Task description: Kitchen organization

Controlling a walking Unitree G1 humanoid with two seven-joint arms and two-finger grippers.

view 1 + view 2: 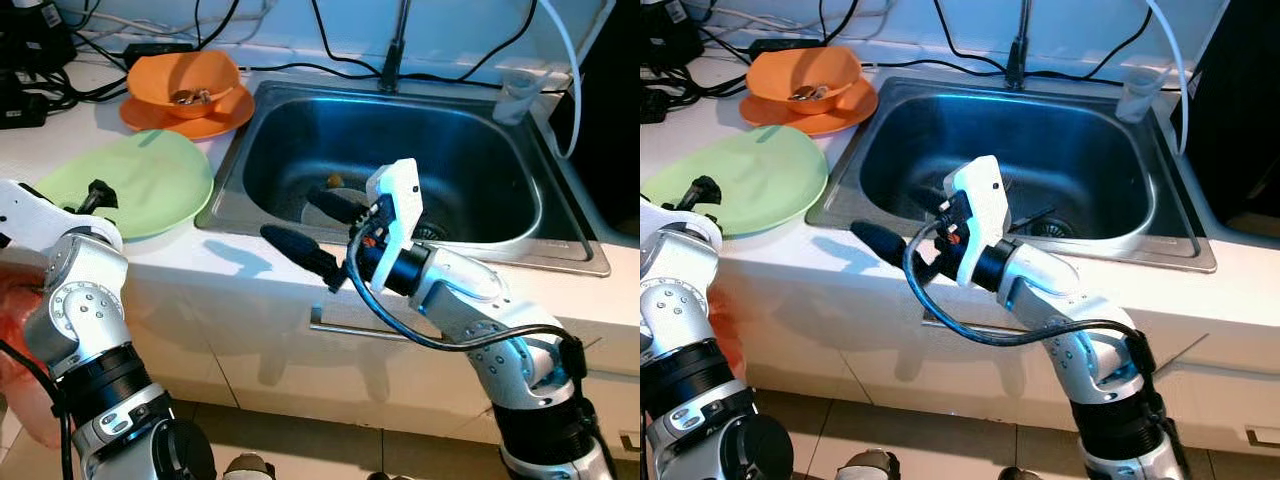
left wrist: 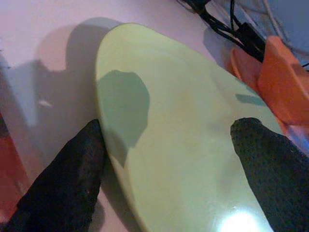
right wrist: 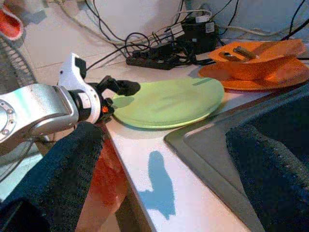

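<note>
Just beyond my spread left gripper (image 2: 169, 159), green plate (image 1: 140, 182) lies flat; orange bowl (image 1: 185, 82) holds something small, maybe cutlery; right gripper (image 1: 318, 232) apart.

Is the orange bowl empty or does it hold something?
Not empty: the orange bowl, sitting on an orange plate, holds a small item, unidentifiable.

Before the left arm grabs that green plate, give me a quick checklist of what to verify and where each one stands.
1. Left gripper open: ok, fingers spread.
2. Fingers straddling the green plate rim: ok, one finger beside the edge, the other above the plate.
3. Plate top free of items: ok.
4. Orange bowl and orange plate apart from the green plate: cannot tell, they sit very near.
5. Right gripper out of the way: ok, open, over the counter edge by the sink.
</note>
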